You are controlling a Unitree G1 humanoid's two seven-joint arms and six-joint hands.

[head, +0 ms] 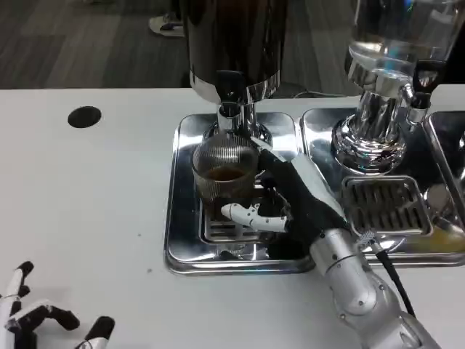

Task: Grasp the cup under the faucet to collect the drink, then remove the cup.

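A ribbed clear glass cup point(224, 173) stands on the silver drip tray point(183, 211) right under the dark dispenser's faucet point(231, 116). Brown drink sits in its lower part. My right hand point(290, 196) reaches in from the lower right and wraps the cup's right side, with a white finger point(251, 216) curled across its base at the front. My left hand point(36, 316) lies at the lower left corner of the table, fingers spread, holding nothing.
A second dispenser point(381, 109) with clear liquid stands on its own tray with a slotted grate point(385, 203) to the right. A black round hole point(85, 116) marks the table at the far left. The table's far edge runs behind the machines.
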